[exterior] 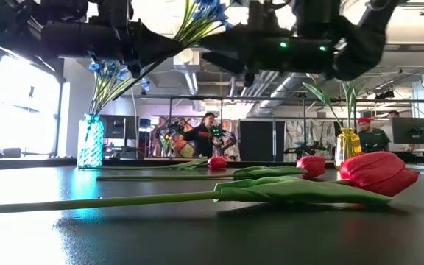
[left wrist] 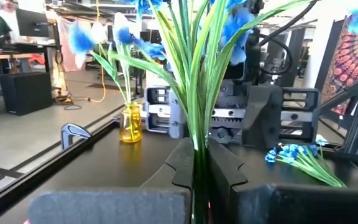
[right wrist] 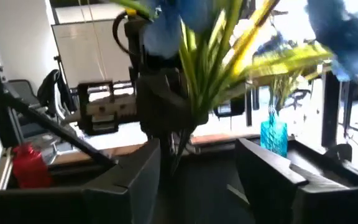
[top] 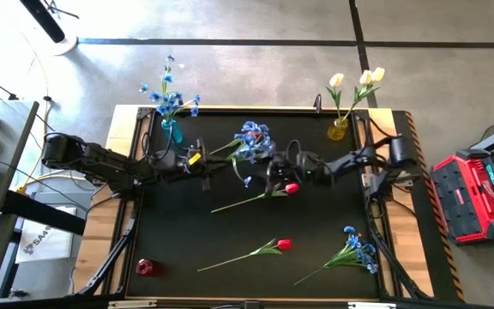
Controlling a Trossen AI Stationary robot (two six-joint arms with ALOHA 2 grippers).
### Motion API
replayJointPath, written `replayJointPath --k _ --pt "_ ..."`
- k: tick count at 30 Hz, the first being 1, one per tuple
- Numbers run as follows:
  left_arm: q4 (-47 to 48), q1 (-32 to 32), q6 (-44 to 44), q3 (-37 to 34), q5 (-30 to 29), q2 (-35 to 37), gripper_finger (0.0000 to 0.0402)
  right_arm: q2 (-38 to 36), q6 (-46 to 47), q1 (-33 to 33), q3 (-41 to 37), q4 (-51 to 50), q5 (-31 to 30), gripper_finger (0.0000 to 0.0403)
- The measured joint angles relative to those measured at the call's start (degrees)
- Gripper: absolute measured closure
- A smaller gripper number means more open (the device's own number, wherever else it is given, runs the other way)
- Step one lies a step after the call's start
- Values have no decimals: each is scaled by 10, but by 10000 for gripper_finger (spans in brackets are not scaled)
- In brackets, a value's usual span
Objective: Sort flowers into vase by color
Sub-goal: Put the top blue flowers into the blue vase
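Observation:
My left gripper (top: 206, 161) is shut on a blue flower spray (top: 252, 140), held above the middle of the black table. My right gripper (right wrist: 197, 163) faces it from the table's right, open, one finger on either side of the spray's stems and touching nothing. A blue vase (top: 171, 130) with blue sprays stands at the far left. A yellow vase (top: 338, 130) with cream tulips stands at the far right. Three red tulips (top: 291, 189) (top: 283, 245) and another blue spray (top: 359, 251) lie flat on the table. My left gripper pinches the spray's bundle of green stems (left wrist: 197, 146) between its two fingers, below the blossoms. The fingers come level from the table's left. The spray is lifted clear of the table and slants up toward the right gripper, its blossoms (exterior: 206, 10) uppermost.
A small red vase (top: 147, 268) stands at the near left corner. The lying tulips' stems stretch across the table's middle and near part. People and desks show in the room beyond the far edge.

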State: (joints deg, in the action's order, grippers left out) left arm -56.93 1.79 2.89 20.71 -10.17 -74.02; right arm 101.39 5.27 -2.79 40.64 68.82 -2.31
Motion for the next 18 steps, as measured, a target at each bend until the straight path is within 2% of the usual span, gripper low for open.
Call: replayJointPath --k 5,10,14,18 --pt "1 -1 -1 0 2 0 395 25 9 -15 46 -4 7 167" --pt "4 0 -15 0 2 0 393 29 27 -25 84 -15 65 156" --pt "5 4 -16 0 2 0 393 29 22 -25 113 -64 74 187" --pt "9 8 -17 0 1 0 393 29 18 -26 138 -117 67 253"
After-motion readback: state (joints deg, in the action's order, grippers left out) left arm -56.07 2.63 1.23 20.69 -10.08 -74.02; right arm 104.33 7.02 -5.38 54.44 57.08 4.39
